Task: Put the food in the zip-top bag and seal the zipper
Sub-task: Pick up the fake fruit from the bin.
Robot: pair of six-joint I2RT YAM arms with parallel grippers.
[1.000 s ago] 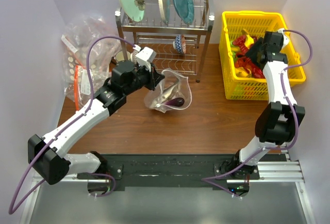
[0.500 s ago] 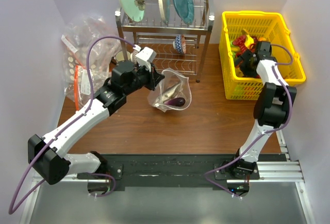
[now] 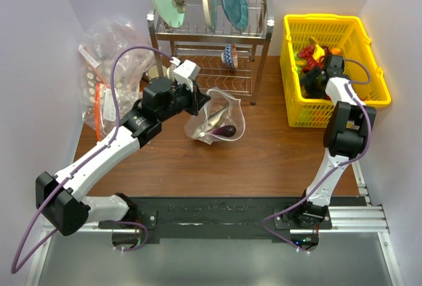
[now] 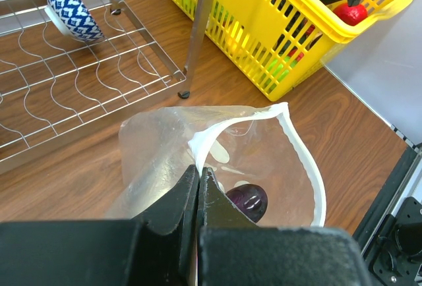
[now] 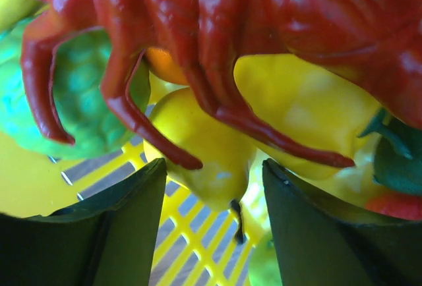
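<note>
The clear dotted zip-top bag (image 3: 215, 121) stands open on the table, a purple toy fruit (image 4: 247, 200) inside it. My left gripper (image 4: 198, 171) is shut on the bag's white zipper strip (image 4: 300, 151) at the near rim and holds the mouth open; it also shows in the top view (image 3: 198, 101). My right gripper (image 3: 315, 78) is down inside the yellow basket (image 3: 349, 98). In the right wrist view it (image 5: 214, 171) is open, its jaws on either side of a yellow toy fruit (image 5: 204, 151), under a red toy (image 5: 250, 29) and beside a green one (image 5: 82, 101).
A metal dish rack (image 3: 211, 35) with plates and a blue patterned bowl (image 4: 69, 12) stands behind the bag. A heap of other clear bags (image 3: 109, 68) lies at the back left. The basket wall (image 4: 277, 35) is close to the bag's right.
My right gripper has moved from above the basket's right side down and left into the food. The left gripper and the bag have stayed still.
</note>
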